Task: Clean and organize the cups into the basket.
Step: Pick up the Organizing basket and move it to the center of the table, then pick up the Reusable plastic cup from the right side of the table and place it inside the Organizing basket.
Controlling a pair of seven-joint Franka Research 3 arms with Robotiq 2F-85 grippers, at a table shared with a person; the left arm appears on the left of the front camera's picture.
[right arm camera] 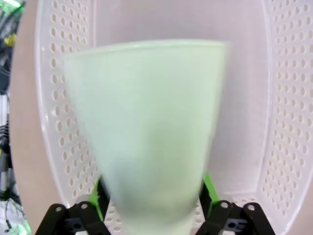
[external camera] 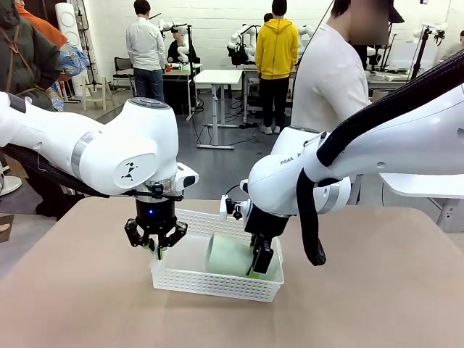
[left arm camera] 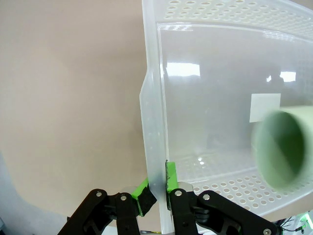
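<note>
tan table (external camera: 72, 290) | left gripper (left arm camera: 157, 187) pinches basket (left arm camera: 220, 14) wall | right gripper (external camera: 259, 262) straddles blurred mint cup (right arm camera: 146, 132), grip unclear

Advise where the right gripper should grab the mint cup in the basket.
Grip across its narrow base end, coming down from above. The mint cup lies sideways in the basket, mouth toward the left gripper, and the walls likely block side approaches. The right gripper straddles that end.

One basket (external camera: 217, 284) sits on one table (external camera: 87, 304). One pale green cup (external camera: 228, 255) lies inside the basket. Two robot arms reach the basket, each with one tool: the left tool (external camera: 155, 246) at its left end wall, the right tool (external camera: 259, 262) over its right half. Several people stand behind the basket.
</note>
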